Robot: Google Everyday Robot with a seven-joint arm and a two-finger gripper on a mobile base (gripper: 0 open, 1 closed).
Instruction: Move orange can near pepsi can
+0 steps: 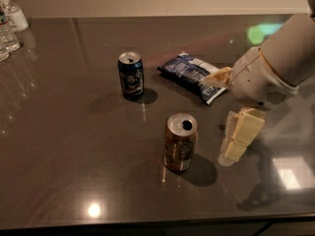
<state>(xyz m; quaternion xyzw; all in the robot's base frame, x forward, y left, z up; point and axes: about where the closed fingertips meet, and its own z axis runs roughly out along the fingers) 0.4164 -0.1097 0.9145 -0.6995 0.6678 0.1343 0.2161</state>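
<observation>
The orange can (180,142) stands upright near the front middle of the dark table, its silver top open. The pepsi can (131,74) stands upright behind it and to the left, well apart from it. My gripper (220,118) comes in from the right, open and empty. One pale finger (239,135) hangs down just right of the orange can without touching it. The other finger (216,77) points left over the chip bag's near end.
A blue-and-white chip bag (191,75) lies flat right of the pepsi can. Clear water bottles (10,23) stand at the far left back corner. The table's front edge (147,221) runs along the bottom. My arm's white housing (275,68) fills the right side.
</observation>
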